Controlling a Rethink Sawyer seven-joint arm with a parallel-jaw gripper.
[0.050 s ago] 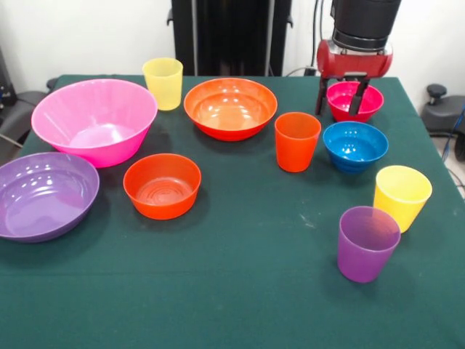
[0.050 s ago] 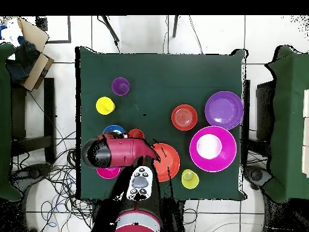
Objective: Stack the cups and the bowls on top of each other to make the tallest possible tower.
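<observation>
Ten vessels stand apart on green table (image 1: 240, 291), all upright, all empty, none nested; no tower. Pink bowl (image 1: 94, 120) at left, purple bowl (image 1: 45, 195) in front of it, small orange bowl (image 1: 161, 185) beside both. Wide orange bowl (image 1: 230, 107) centre back, yellow cup (image 1: 163, 83) just left of it. Orange cup (image 1: 296, 141) beside blue bowl (image 1: 355, 145). Second yellow cup (image 1: 402, 196) and purple cup (image 1: 367, 243) front right. Gripper (image 1: 340, 94) spread wide, fingers above magenta bowl (image 1: 363, 105).
</observation>
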